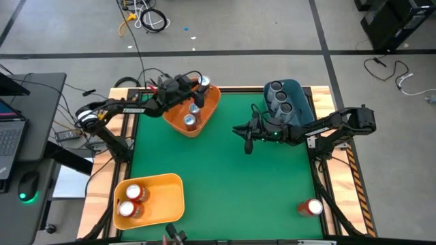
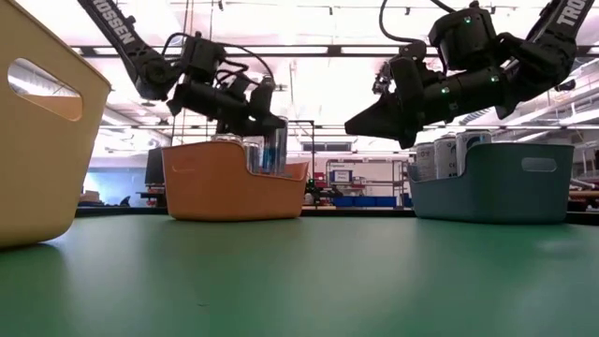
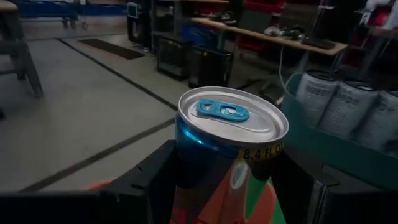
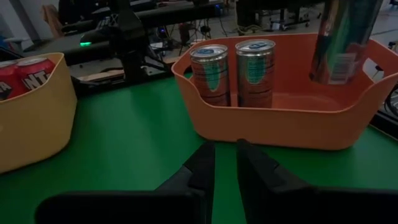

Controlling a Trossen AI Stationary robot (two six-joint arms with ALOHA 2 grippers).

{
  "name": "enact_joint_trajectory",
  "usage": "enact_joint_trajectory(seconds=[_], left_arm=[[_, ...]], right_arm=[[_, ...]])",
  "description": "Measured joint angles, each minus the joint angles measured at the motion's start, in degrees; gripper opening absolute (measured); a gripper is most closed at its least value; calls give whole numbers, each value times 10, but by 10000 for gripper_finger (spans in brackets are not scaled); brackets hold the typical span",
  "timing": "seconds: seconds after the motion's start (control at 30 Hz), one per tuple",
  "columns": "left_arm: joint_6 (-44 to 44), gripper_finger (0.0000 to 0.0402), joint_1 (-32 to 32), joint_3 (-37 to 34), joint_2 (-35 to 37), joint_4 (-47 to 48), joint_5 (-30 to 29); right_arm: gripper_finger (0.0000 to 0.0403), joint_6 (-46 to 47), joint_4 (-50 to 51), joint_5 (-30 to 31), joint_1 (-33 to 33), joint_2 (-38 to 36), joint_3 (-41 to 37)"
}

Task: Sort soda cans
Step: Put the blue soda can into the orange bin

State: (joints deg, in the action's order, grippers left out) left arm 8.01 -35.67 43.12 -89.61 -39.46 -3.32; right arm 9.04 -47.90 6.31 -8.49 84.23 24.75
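At the desk's (image 1: 225,170) five o'clock corner one red can (image 1: 312,207) stood unsorted; at seven, the yellow bin (image 1: 167,187) held two. Nearer centre the right pincer (image 1: 247,138) hovered clenched and empty. At eleven, the left pincer (image 1: 199,87) grasped a blue-topped can (image 3: 230,134) above the orange bin (image 1: 211,105); it should probably descend upright beside the two cans there before letting go.

The can (image 3: 231,134) held in the left gripper (image 3: 217,180) reads "8.4 FL" on the band under its rim; a red can (image 4: 34,67) in the yellow bin (image 4: 37,121), far from the right gripper (image 4: 225,163), shows white letters "NT"; the left arm (image 2: 120,30) carries "TROSSEN".
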Motion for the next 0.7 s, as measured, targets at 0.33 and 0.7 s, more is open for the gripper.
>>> enact_joint_trajectory(seconds=[0.33, 0.7], left_arm=[[-15, 213, -11, -7, -36, -7, -1], [-1, 215, -22, -7, -45, -5, 39]], right_arm=[[55, 0, -4, 0, 0, 0, 0], [55, -1, -5, 0, 0, 0, 0]])
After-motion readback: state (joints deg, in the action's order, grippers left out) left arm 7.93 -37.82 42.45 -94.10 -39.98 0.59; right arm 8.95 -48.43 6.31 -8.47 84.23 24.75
